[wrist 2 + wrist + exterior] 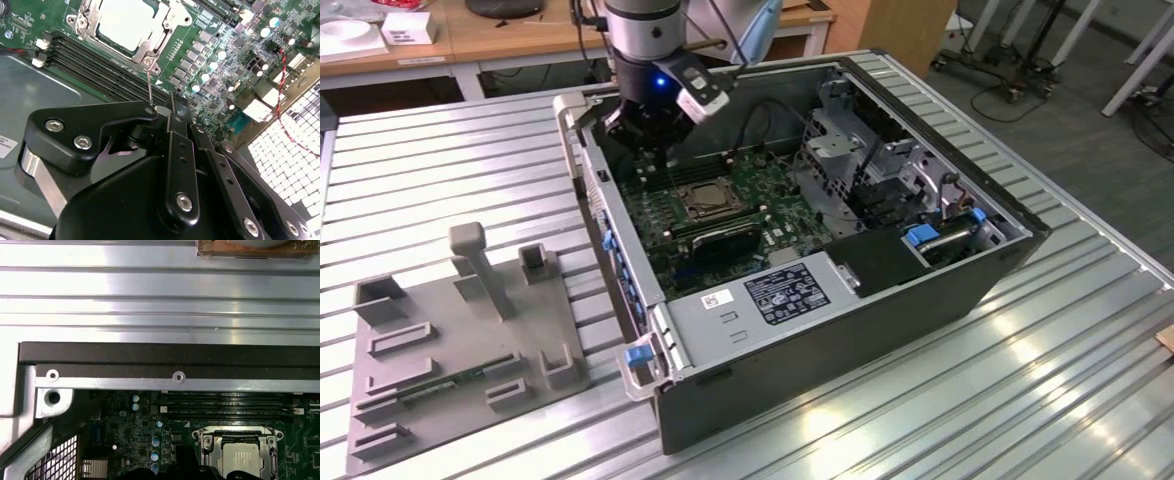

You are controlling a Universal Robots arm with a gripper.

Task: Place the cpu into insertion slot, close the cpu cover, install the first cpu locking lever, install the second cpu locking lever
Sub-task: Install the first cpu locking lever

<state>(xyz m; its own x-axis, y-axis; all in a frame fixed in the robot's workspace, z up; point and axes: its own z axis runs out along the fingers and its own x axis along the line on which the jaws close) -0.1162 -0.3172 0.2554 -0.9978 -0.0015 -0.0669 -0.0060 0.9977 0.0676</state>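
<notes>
In the exterior view the arm comes down steeply from above into the open computer case (987, 270). Its wrist is upright and the gripper (646, 150) sits low over the far end of the motherboard (761, 185), close to the case wall on the exterior view's left. The cpu (699, 197) lies flat in its socket in the middle of the board, just in front of the gripper. A grey box with a white label (767, 295) fills the near end of the case. On the ribbed metal table (440, 170), well apart on the exterior view's left, stands a grey fixture plate (454, 350) with upright pegs.

In the second wrist view the gripper (161, 109) shows from behind, its black links converging to a point just above the board. The jaws are drawn together, and the free end of a thin wire locking lever (148, 85) is pinched at their tips. The lever runs straight from there to the nearest corner of the socket. The cpu (127, 22) sits in the socket, and the cpu cover (155, 40) is folded down flat around its pale face. Dark memory slots (100, 65) run between the socket and the gripper.

In the first wrist view the camera looks down past the black edge of the case (150, 360), with the table (150, 290) beyond it. The cpu (241, 460) rests in place under the cover (235, 433), beside the memory slots (225, 402).
</notes>
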